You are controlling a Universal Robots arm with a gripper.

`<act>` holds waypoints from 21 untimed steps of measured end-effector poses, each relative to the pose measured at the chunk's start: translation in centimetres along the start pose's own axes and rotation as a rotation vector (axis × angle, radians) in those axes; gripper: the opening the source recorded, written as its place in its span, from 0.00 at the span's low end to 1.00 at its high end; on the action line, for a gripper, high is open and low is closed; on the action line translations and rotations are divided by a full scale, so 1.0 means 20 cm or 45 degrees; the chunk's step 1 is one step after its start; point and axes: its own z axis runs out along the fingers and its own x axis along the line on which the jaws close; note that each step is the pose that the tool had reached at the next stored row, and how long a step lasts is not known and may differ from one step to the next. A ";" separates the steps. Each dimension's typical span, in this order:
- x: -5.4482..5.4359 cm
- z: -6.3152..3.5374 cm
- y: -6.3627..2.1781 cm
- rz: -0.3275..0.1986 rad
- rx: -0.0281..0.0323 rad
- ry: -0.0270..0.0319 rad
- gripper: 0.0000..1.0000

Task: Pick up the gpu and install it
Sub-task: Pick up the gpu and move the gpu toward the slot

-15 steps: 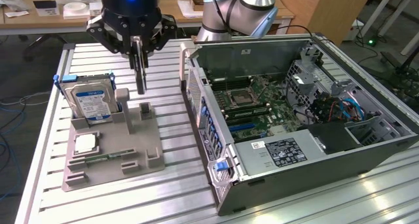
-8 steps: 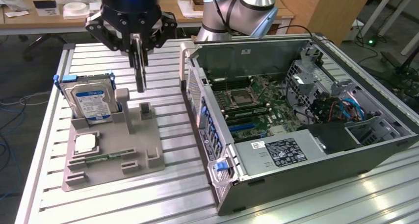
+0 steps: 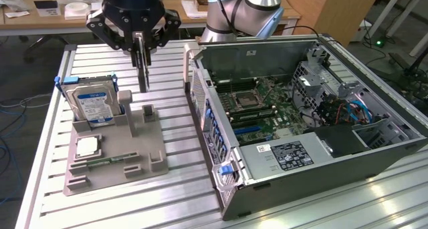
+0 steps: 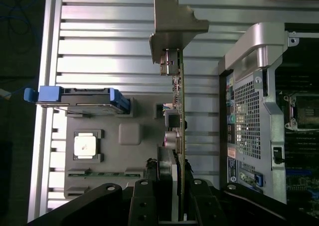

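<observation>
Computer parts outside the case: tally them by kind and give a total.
Hard drive: 1
Processor chip: 1
Memory stick: 1
gpu, gripped in the hand: 1
Total: 4

- Table (image 3: 100, 209) (image 4: 99, 37): silver aluminium profile top with long parallel slots running from the exterior view's left to its right. A plain rail closes the left edge.
- Grey fixture plate (image 3: 144, 149) (image 4: 130, 134): lies flat on the slats on the left half of the exterior view. It has a flat base with raised posts, slots and shallow recesses.
- Computer case (image 3: 321, 174) (image 4: 249, 101): tower lying on its side on the right half, side panel off, open face up with the motherboard showing. Its perforated rear panel faces the fixture plate, just beside it with a narrow strip of bare slats between.
</observation>
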 end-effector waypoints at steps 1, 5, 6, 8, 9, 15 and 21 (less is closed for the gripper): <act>0.00 -0.002 0.000 0.000 0.0000 0.0000 0.28; 0.00 -0.009 0.001 0.000 -0.0001 -0.0001 0.28; 0.00 -0.009 0.001 0.000 -0.0003 -0.0001 0.28; 0.00 -0.010 0.001 0.000 -0.0001 0.0001 0.28; 0.00 -0.010 0.001 0.000 -0.0001 0.0001 0.28; -0.01 -0.010 0.001 0.000 0.0002 0.0002 0.28; -0.03 -0.010 0.002 0.000 0.0141 0.0001 0.28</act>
